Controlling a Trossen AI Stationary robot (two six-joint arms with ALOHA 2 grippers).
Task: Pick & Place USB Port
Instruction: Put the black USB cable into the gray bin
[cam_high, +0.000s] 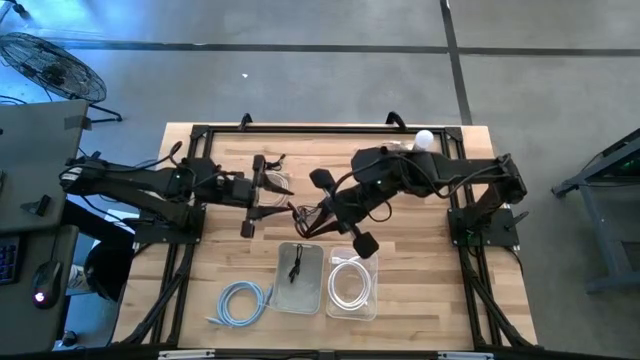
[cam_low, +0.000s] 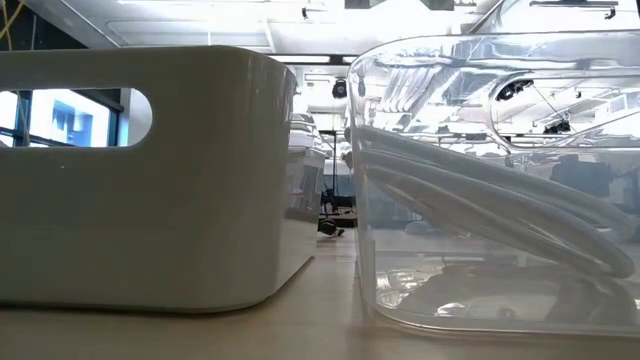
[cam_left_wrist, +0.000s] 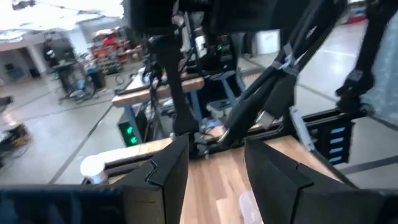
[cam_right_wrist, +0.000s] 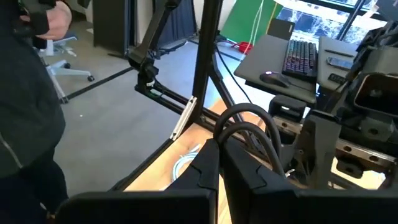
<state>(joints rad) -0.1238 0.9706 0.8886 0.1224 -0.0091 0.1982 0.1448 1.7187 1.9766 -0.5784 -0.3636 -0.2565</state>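
Note:
My right gripper (cam_high: 318, 218) is over the middle of the table, shut on a dark cable (cam_high: 303, 213). In the right wrist view (cam_right_wrist: 225, 168) the cable (cam_right_wrist: 249, 121) arches in loops past the fingertips. My left gripper (cam_high: 280, 198) is just left of it, pointing toward the right gripper. It is open and empty in the left wrist view (cam_left_wrist: 217, 180). Near the front edge stand a white bin (cam_high: 300, 290) with a dark item inside and a clear bin (cam_high: 352, 300) holding a coiled white cable (cam_low: 480, 190). My right gripper pinches the black cable between its two fingers (cam_right_wrist: 208, 167), at the foot of its loops (cam_right_wrist: 229, 134). The cable rises out of the fingertips and bends over in two arches, lifted above the table. The rest of it hangs toward the left gripper.
A coiled light-blue cable (cam_high: 243, 302) lies on the table left of the white bin (cam_low: 150, 180). A white round object (cam_high: 424, 138) sits at the far edge. Black frame rails run along the table's sides. A person (cam_right_wrist: 25, 112) stands beyond the table.

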